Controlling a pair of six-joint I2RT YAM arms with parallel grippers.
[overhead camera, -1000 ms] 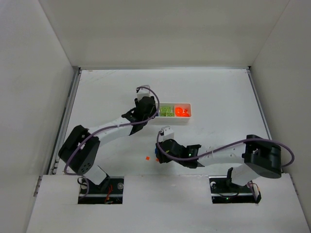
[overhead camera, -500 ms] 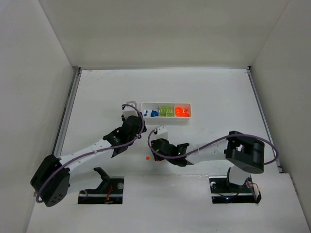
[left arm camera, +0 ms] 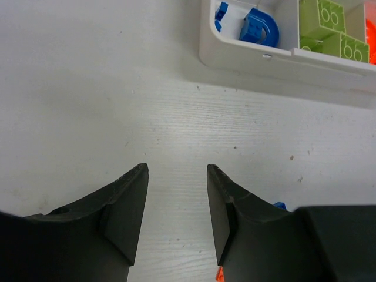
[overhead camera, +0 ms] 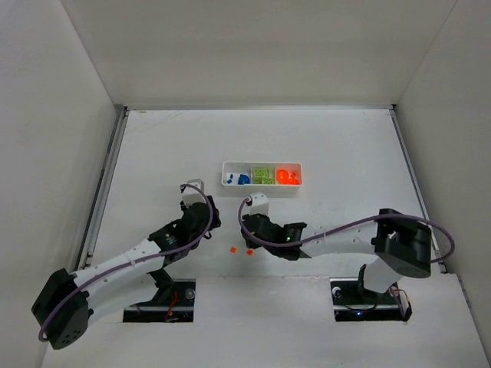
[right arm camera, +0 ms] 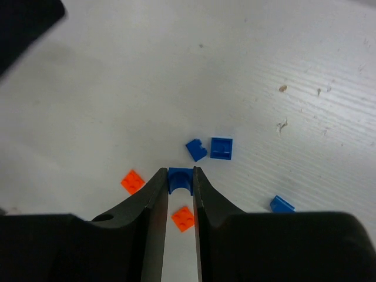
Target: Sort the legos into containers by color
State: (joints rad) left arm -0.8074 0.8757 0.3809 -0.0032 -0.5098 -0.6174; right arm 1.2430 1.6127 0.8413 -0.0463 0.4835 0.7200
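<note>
A blue arch (right arm camera: 180, 179) is gripped between the fingers of the right tool (right arm camera: 180, 175). The jaws are drawn in nearly together and pressed against its two sides. Whether the arch is raised off the desk (right arm camera: 88, 88) cannot be told.

Just ahead of that tool's tips a notched blue lego (right arm camera: 196, 149) and a square blue lego (right arm camera: 221, 148) are seen lying side by side, almost touching. An orange plate (right arm camera: 133, 181) is found just outside the tool's left finger. A second orange plate (right arm camera: 183, 218) is seen between the fingers, nearer the wrist than the arch. A further blue piece (right arm camera: 282, 204) is found off to the tool's right.

The tray (left arm camera: 247, 61) is set well ahead of both tools. Its three compartments are filled by colour:
- blue legos (left arm camera: 258, 26) in the left one
- green legos (left arm camera: 329, 23) in the middle one
- orange legos (overhead camera: 287, 177) in the right one

The left tool (left arm camera: 176, 173) is held about half open, with nothing between its fingers and only bare desk beneath the gap. The tray is seen ahead of it and to its right, with the blue compartment nearest. In the top view the left tool is placed just to the left of the right tool, apart from it.
</note>
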